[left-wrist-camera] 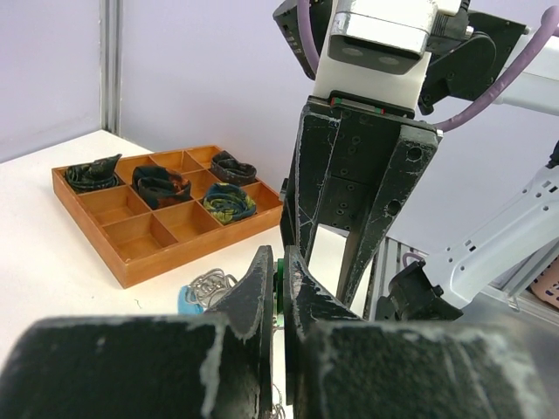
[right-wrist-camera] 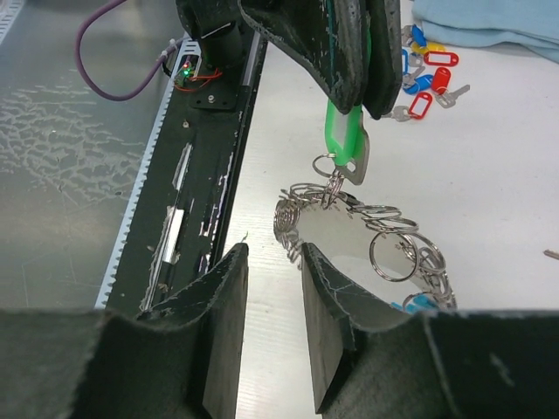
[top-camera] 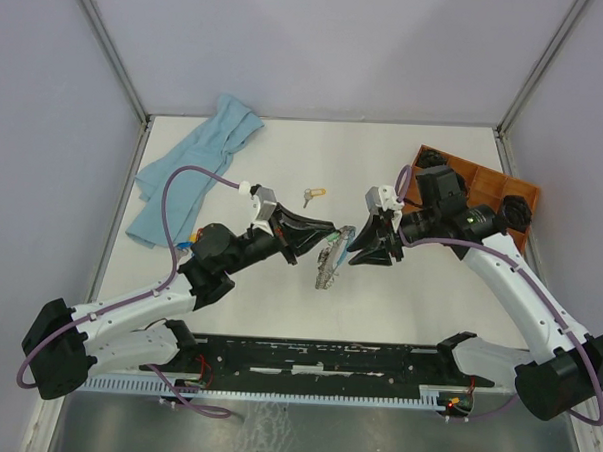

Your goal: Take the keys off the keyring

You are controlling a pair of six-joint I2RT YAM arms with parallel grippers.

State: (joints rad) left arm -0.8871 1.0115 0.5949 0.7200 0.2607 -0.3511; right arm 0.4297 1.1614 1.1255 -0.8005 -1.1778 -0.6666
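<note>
The left tool (left-wrist-camera: 278, 264) is closed on a green-tagged key (right-wrist-camera: 342, 131). The keyring (top-camera: 329, 262) hangs from that key well above the white surface (top-camera: 384, 170) between the arms. The right tool (right-wrist-camera: 272, 271) faces it, fingers apart and holding nothing.

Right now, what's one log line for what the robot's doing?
left gripper: shut on green-tagged key | right gripper: open | keyring: attached under key

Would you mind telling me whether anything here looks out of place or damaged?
Nothing is spilled or broken. The blue cloth lies crumpled at the far left corner of the table, and the black fingers of the right gripper show white scuffs. The left gripper pinches a green tag with the keyring attached below it.
</note>
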